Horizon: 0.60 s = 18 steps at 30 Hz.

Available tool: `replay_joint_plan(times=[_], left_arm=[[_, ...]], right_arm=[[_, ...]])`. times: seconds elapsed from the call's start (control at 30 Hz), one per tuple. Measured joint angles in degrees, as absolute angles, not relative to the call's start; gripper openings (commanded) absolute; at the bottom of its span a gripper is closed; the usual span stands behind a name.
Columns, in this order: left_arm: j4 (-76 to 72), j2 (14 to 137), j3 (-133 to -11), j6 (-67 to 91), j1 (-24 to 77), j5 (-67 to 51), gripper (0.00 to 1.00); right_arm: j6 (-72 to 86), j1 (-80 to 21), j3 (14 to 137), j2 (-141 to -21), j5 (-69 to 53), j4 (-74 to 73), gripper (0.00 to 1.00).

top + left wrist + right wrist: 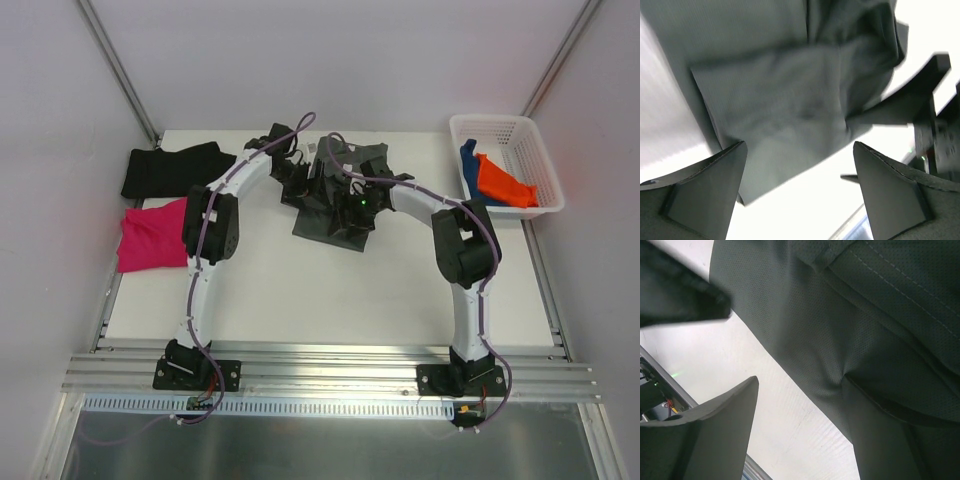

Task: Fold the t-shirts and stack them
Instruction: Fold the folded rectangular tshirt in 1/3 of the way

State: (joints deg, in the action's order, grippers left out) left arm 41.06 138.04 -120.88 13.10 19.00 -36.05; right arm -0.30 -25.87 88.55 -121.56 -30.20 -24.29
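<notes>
Dark grey t-shirt (335,222): rumpled, partly folded, far-centre of desk (330,300). Black t-shirt (170,170): folded flat, far-left corner. Magenta t-shirt (150,240): folded, just nearer. Orange t-shirt (505,183) and blue t-shirt (467,160): bunched in basket (500,128).

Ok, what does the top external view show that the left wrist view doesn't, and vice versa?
Only top external: the black t-shirt and magenta t-shirt at far left, and the white basket at right holding the blue t-shirt and orange t-shirt. Only left wrist: the left pincer seen close, its fingers spread with nothing between them, above the cloth's creases. Both: the dark grey t-shirt, crumpled.
</notes>
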Motion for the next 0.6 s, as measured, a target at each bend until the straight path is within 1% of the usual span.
replay_joint_plan(times=[0.1,0.23,0.6], left_arm=[[41.6,134.8,-117.4,13.8,18.6,-37.4,0.87],[41.5,132.5,-117.2,14.2,18.7,-38.6,0.88],[41.2,132.3,-117.5,14.4,20.1,-38.8,0.88]], right_arm=[[-0.3,-25.7,88.6,-121.4,-30.0,-24.4,0.73],[-0.3,-24.6,88.2,-120.3,-28.6,-25.4,0.73],[-0.6,-22.6,86.2,-118.1,-27.6,-26.0,0.73]])
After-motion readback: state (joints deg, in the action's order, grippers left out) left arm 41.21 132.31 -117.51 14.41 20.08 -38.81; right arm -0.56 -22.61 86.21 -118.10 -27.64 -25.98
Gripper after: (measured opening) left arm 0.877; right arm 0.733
